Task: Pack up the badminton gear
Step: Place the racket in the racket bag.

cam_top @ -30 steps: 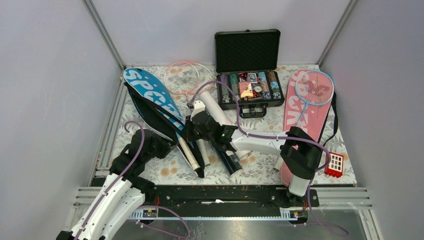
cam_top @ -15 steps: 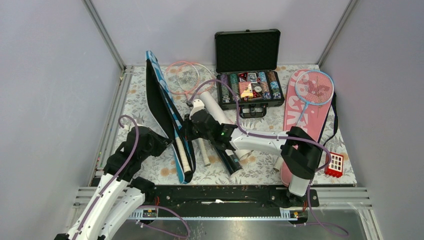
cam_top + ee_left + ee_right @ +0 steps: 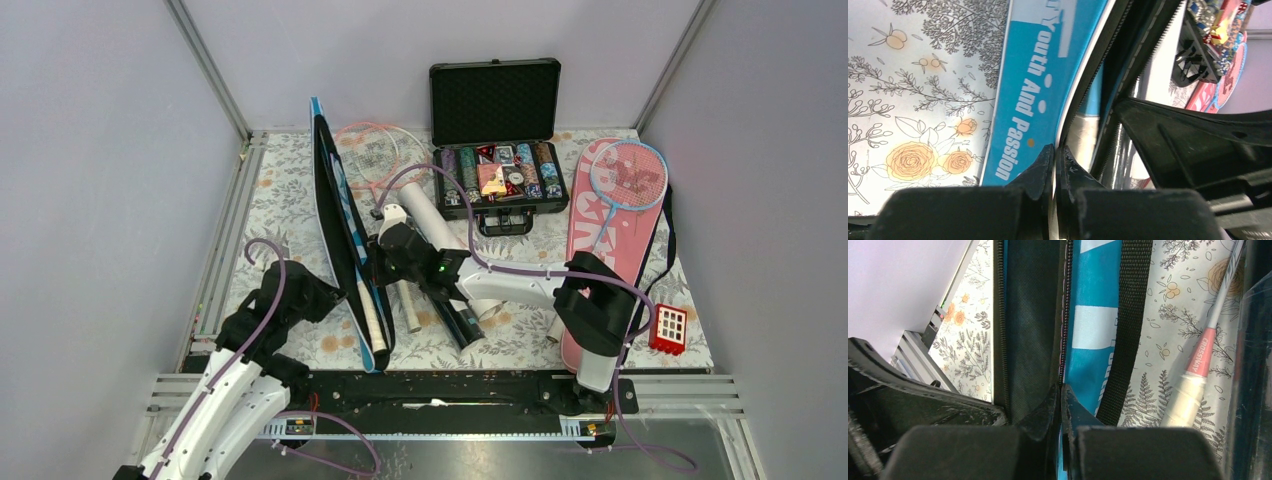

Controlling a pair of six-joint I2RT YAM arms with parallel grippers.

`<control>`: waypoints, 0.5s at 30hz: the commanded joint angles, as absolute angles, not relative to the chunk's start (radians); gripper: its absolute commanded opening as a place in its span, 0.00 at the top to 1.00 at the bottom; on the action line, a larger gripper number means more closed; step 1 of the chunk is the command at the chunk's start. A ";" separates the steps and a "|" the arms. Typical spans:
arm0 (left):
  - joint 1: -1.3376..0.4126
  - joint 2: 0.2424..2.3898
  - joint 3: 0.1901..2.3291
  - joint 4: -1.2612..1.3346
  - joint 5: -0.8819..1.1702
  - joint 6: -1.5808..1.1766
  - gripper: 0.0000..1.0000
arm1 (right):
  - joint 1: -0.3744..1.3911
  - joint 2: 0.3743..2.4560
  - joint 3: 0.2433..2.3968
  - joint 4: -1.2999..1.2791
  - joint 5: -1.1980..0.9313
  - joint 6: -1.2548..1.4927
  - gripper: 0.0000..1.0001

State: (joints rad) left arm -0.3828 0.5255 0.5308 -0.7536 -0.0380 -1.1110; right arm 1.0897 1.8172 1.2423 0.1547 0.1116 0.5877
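Blue cover [image 3: 340, 230] on edge toward the left edge of the table [image 3: 285, 215], pinched at the piped rim by left claw [image 3: 1054, 160], at the zip edge by right claw [image 3: 1061, 395]. Pull the 2 flaps apart evenly, gently; leave the mouth wide for loading.

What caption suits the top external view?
Left gripper and right gripper pinch the blue cover, held on edge between them on the floral table.

The blue cover [image 3: 1033, 100] reads "Youth And Passion" in white lettering.
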 commanded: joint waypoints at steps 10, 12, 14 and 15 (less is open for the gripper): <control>-0.380 0.485 0.590 -0.669 0.115 -1.110 1.00 | 1.080 1.695 1.283 0.148 0.099 0.574 1.00; -0.380 0.489 0.660 -0.732 0.078 -1.072 1.00 | 1.080 1.658 1.284 0.147 0.087 0.568 1.00; -0.380 0.522 0.686 -0.801 0.025 -1.022 1.00 | 1.083 1.677 1.267 0.160 0.070 0.568 1.00; -0.380 0.534 0.673 -0.818 0.012 -1.008 1.00 | 1.085 1.705 1.261 0.156 0.068 0.571 1.00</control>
